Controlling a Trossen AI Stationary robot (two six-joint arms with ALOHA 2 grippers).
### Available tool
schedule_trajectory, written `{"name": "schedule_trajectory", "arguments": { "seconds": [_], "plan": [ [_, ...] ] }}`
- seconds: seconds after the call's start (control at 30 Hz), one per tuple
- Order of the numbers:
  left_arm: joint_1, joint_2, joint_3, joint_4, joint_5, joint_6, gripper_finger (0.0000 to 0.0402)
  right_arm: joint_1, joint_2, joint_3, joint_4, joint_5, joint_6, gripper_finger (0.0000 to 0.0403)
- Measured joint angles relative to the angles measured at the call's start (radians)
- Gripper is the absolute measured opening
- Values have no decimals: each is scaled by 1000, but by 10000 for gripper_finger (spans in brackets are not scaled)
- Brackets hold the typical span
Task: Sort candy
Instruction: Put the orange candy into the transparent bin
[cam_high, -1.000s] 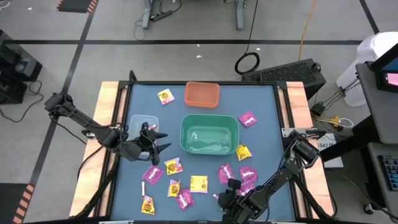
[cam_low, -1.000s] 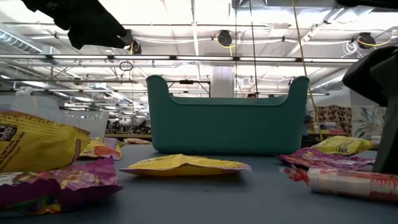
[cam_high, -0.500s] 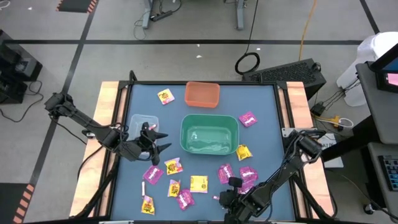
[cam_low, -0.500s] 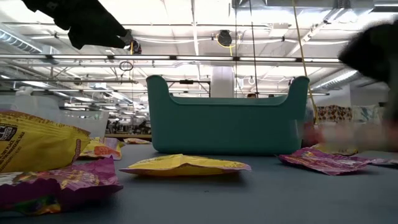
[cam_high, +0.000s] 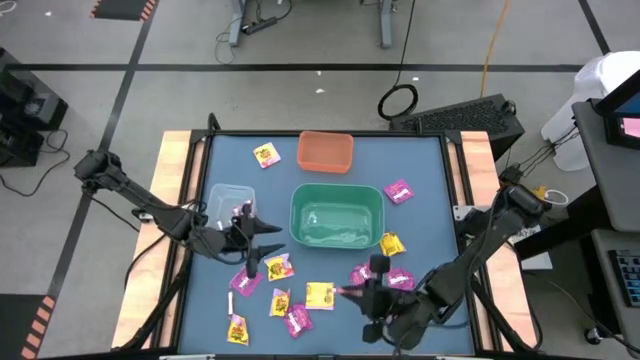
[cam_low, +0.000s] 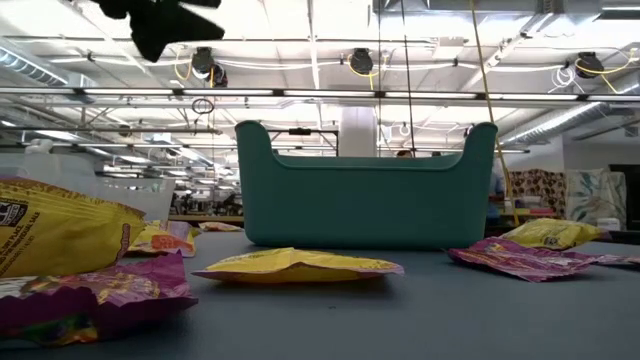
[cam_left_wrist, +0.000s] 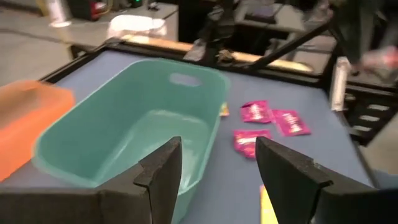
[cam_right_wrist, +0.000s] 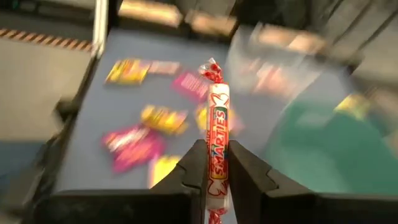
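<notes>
Several magenta and yellow candy packets (cam_high: 318, 294) lie flat on the blue table near its near edge, with single ones at the far left (cam_high: 266, 154) and right (cam_high: 398, 190). My right gripper (cam_high: 352, 292) is above the near packets, shut on a pink-white candy stick (cam_right_wrist: 216, 127). My left gripper (cam_high: 264, 236) hovers open and empty left of the green bin (cam_high: 336, 215); the bin is mostly left of the gap between its fingers (cam_left_wrist: 160, 177) in the left wrist view. My right gripper pinches the candy stick between its two fingers (cam_right_wrist: 194, 168), on the stick's lower part (cam_right_wrist: 215, 163). The stick lies along the fingers and juts out past their tips, its twisted end (cam_right_wrist: 210, 70) free. It is lifted clear of the table.
An orange bin (cam_high: 325, 151) stands at the far middle and a clear bin (cam_high: 228, 200) at the left, beside my left arm. The green bin's wall (cam_low: 365, 200) fills the middle of the low view, with packets (cam_low: 300, 264) lying before it.
My right gripper has risen from the table's near edge and gone toward the far edge, lifting the candy stick clear of the table; the stick has left the low view. My left gripper has shifted a little toward the right and near edges.
</notes>
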Motion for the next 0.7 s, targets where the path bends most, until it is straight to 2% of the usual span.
{"name": "schedule_trajectory", "arguments": {
  "seconds": [0.17,0.3,0.6,0.7],
  "plan": [
    [0,52,0,134,67,68,210,-6,-60,0,153,105,-304,40],
    [-1,79,0,192,102,83,210,-16,-74,1,254,115,-477,40],
    [-1,83,0,190,110,83,210,-62,-75,1,378,102,-568,40],
    [-1,83,0,189,110,83,210,-75,-75,1,367,67,-659,40]
  ]
}}
